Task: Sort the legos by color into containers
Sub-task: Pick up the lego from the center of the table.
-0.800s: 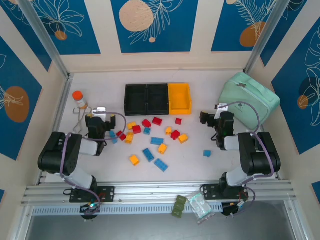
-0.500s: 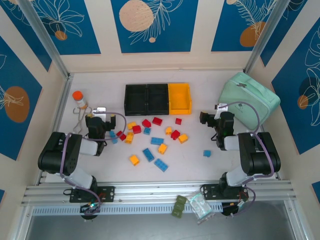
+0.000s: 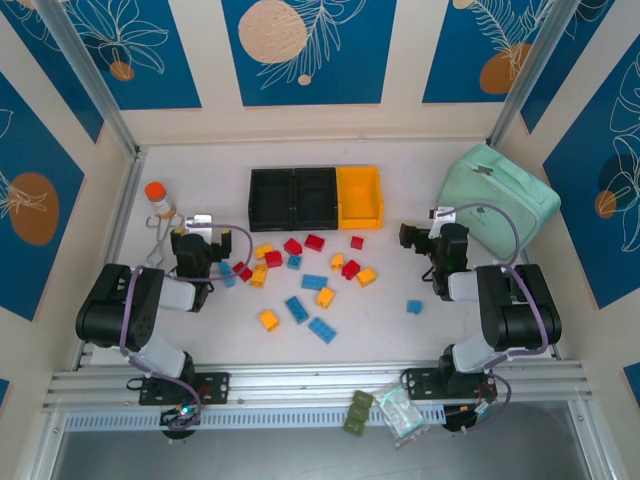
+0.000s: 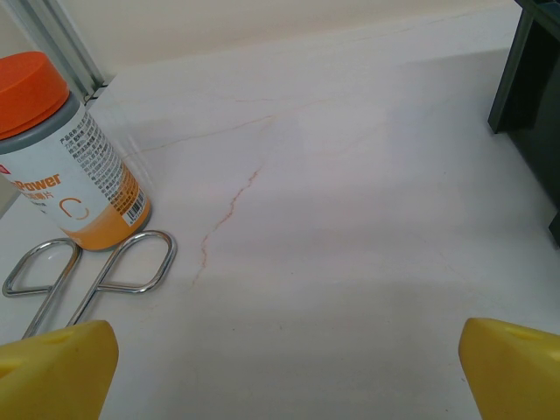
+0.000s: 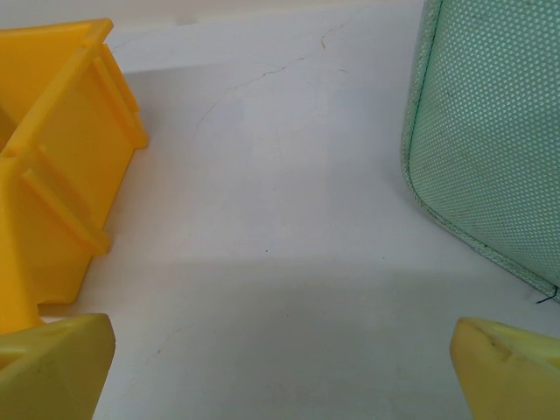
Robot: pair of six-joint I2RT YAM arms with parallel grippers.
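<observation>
Three joined bins [image 3: 316,197] stand in a row at the far middle of the table [image 3: 400,160]: two black bins [image 3: 294,197] on the left, one yellow bin [image 3: 359,195] on the right. Their floors show bare. The bricks [image 3: 314,282], blue, red and yellow, all lie scattered on the table in front of the bins. The left gripper [image 3: 207,238] has its fingers wide apart near a bottle [image 3: 158,199] and holds nothing. The right gripper [image 3: 430,240] is also spread wide, between the yellow bin and a green case [image 3: 497,195].
</observation>
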